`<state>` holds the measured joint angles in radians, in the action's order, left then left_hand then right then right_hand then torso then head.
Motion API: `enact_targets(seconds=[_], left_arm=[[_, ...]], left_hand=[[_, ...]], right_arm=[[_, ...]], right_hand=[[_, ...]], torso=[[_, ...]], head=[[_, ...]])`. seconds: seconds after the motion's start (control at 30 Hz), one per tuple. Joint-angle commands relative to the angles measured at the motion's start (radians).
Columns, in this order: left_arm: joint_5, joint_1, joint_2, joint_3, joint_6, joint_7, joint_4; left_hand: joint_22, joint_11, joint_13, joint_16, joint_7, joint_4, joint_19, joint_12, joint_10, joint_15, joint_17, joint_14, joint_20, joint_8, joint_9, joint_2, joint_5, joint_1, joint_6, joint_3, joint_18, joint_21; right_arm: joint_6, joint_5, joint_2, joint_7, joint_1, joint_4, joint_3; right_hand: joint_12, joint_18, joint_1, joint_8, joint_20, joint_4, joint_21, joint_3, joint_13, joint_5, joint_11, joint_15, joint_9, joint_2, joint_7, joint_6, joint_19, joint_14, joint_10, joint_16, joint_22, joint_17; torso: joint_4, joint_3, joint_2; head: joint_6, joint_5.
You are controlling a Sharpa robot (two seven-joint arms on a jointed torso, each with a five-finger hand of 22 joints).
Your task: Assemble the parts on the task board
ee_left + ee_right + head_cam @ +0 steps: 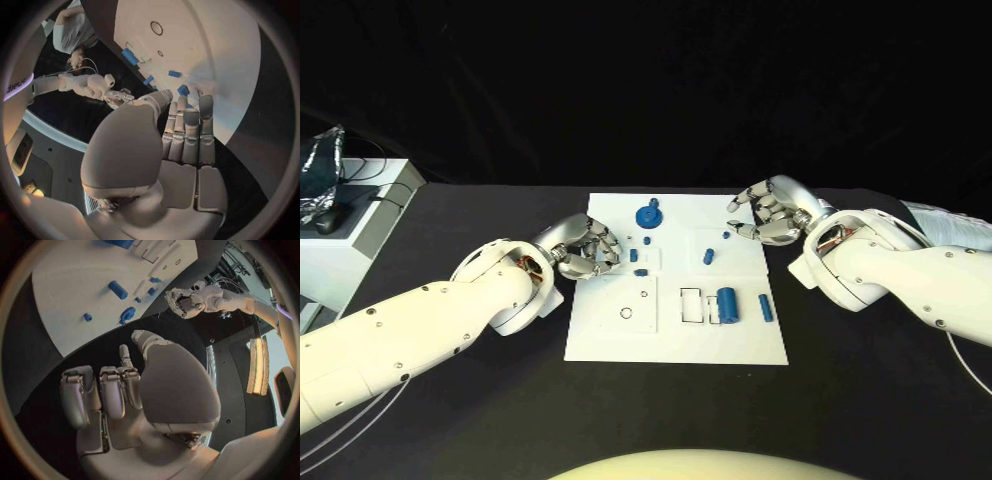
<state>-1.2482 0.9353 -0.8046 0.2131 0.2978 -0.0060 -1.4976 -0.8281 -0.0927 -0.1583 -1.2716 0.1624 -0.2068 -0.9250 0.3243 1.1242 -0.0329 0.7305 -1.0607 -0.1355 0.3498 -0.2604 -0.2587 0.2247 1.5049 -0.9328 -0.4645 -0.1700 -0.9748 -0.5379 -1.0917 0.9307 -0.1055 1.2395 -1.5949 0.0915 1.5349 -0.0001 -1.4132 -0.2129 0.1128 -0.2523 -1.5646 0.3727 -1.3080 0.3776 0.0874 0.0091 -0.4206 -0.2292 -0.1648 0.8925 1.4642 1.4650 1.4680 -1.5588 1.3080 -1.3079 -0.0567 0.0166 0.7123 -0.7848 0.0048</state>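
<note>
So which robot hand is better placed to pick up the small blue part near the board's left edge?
Left. The left robot hand hovers right beside that small blue part; the right robot hand sits across the task board.

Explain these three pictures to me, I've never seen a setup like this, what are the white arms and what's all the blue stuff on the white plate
This is a robot with two white arms, each ending in a silver many-fingered hand. The square picture comes from a camera on its head, looking down at a black table. The two round pictures come from fisheye cameras at its wrists, behind each hand, so edges look bent.

In the middle lies the white task board, a plate with outlined slots. The small blue parts are meant to be assembled on it: a large cylinder, a thin pin, a round knobbed piece near the far edge, and a few little bits between.

The left hand is over the board's left edge, the right hand near its far right corner. Both have curled fingers; neither seems to hold anything.
</note>
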Motion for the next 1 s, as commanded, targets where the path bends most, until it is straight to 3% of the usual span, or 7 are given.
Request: enact_targets(seconds=[0.03, 0.2, 0.3, 0.37, 0.5, 0.67, 1.0], left_arm=[[-0.089, 0.0, 0.008, 0.001, -0.022, 0.028, -0.013], [-0.208, 0.0, 0.021, 0.001, -0.017, 0.0, -0.031], [-0.279, 0.0, 0.032, 0.001, -0.021, -0.032, -0.038], [-0.325, 0.0, 0.041, 0.001, -0.036, -0.062, -0.041], [-0.369, 0.0, 0.053, -0.001, -0.063, -0.105, -0.043], [-0.404, 0.001, 0.072, -0.002, -0.106, -0.167, -0.037], [-0.439, 0.005, 0.114, -0.003, -0.181, -0.274, -0.021]], left_hand=[[0.005, -0.005, -0.013, 0.008, -0.004, -0.006, 0.014, 0.022, -0.026, -0.006, -0.023, 0.029, -0.004, -0.004, 0.0, -0.02, -0.006, -0.023, 0.009, 0.031, -0.012, 0.014], [0.014, 0.001, -0.124, -0.036, -0.013, -0.034, 0.001, 0.213, -0.119, -0.001, 0.023, 0.006, -0.003, 0.042, -0.021, -0.015, -0.006, -0.039, 0.031, 0.178, -0.015, 0.036], [-0.015, 0.014, -0.193, -0.091, -0.022, -0.067, -0.036, 0.345, -0.156, 0.009, 0.124, -0.067, 0.005, 0.073, -0.03, -0.011, -0.005, -0.006, 0.043, 0.226, -0.008, 0.01], [-0.103, 0.035, -0.284, -0.158, -0.035, -0.08, -0.113, 0.516, -0.176, 0.025, 0.267, -0.163, 0.02, 0.096, -0.031, 0.002, -0.002, 0.025, 0.045, 0.261, 0.008, -0.071], [-0.175, 0.049, -0.368, -0.199, -0.043, -0.081, -0.165, 0.677, -0.2, 0.039, 0.376, -0.231, 0.03, 0.108, -0.024, 0.015, -0.001, 0.04, 0.043, 0.276, 0.022, -0.133], [-0.256, 0.059, -0.425, -0.234, -0.051, -0.081, -0.232, 0.777, -0.191, 0.048, 0.489, -0.305, 0.039, 0.114, -0.017, 0.025, -0.001, 0.044, 0.028, 0.285, 0.04, -0.204], [-0.385, 0.07, -0.666, -0.27, -0.058, -0.081, -0.347, 0.938, -0.026, 0.061, 0.644, -0.406, 0.054, 0.098, 0.002, 0.036, 0.0, 0.055, 0.003, 0.271, 0.07, -0.319]], right_arm=[[0.004, -0.014, 0.0, 0.008, -0.001, -0.003, 0.0], [0.005, -0.015, -0.001, 0.007, -0.001, -0.004, 0.0], [0.006, -0.016, -0.002, 0.006, -0.001, -0.003, 0.0], [0.006, -0.017, -0.003, 0.006, -0.001, -0.003, 0.0], [0.006, -0.018, -0.005, 0.006, -0.001, -0.003, 0.0], [0.006, -0.019, -0.007, 0.006, -0.001, -0.003, 0.0], [0.006, -0.02, -0.009, 0.005, -0.001, -0.003, 0.0]], right_hand=[[0.0, 0.0, 0.007, -0.004, -0.006, 0.0, -0.006, 0.005, -0.227, 0.002, -0.008, -0.005, -0.002, -0.003, 0.001, -0.004, 0.107, 0.094, 0.066, 0.003, 0.263, -0.217], [0.001, 0.0, 0.007, -0.004, -0.006, 0.001, -0.006, 0.006, -0.228, 0.002, -0.008, -0.005, -0.002, -0.003, 0.001, -0.004, 0.107, 0.095, 0.067, 0.003, 0.263, -0.217], [0.001, 0.0, 0.007, -0.004, -0.006, 0.001, -0.006, 0.006, -0.228, 0.002, -0.008, -0.005, -0.002, -0.003, 0.001, -0.004, 0.107, 0.095, 0.067, 0.003, 0.263, -0.217], [0.001, 0.0, 0.007, -0.004, -0.006, 0.001, -0.006, 0.006, -0.228, 0.002, -0.008, -0.005, -0.002, -0.003, 0.001, -0.004, 0.107, 0.095, 0.067, 0.003, 0.263, -0.217], [0.001, 0.0, 0.007, -0.004, -0.006, 0.001, -0.006, 0.006, -0.228, 0.002, -0.008, -0.005, -0.002, -0.003, 0.001, -0.004, 0.107, 0.095, 0.067, 0.003, 0.263, -0.217], [0.001, 0.0, 0.007, -0.004, -0.006, 0.001, -0.006, 0.006, -0.228, 0.002, -0.008, -0.005, -0.002, -0.003, 0.001, -0.004, 0.107, 0.095, 0.067, 0.003, 0.263, -0.217], [0.001, 0.0, 0.006, -0.006, -0.006, 0.003, -0.006, 0.008, -0.228, 0.002, -0.009, -0.005, -0.002, -0.003, 0.002, -0.002, 0.107, 0.095, 0.067, 0.003, 0.263, -0.217]], torso=[[-0.0004, -0.0004, 0.0], [0.0002, -0.0004, 0.0], [0.0008, -0.0005, 0.0], [0.0, -0.0008, -0.001], [0.0008, -0.001, 0.0], [0.0002, -0.001, 0.0], [0.0026, -0.0006, 0.002]], head=[[0.001, -0.002], [0.001, -0.002], [0.001, -0.002], [0.0, -0.002], [0.0, -0.003], [0.0, -0.002], [-0.001, -0.004]])
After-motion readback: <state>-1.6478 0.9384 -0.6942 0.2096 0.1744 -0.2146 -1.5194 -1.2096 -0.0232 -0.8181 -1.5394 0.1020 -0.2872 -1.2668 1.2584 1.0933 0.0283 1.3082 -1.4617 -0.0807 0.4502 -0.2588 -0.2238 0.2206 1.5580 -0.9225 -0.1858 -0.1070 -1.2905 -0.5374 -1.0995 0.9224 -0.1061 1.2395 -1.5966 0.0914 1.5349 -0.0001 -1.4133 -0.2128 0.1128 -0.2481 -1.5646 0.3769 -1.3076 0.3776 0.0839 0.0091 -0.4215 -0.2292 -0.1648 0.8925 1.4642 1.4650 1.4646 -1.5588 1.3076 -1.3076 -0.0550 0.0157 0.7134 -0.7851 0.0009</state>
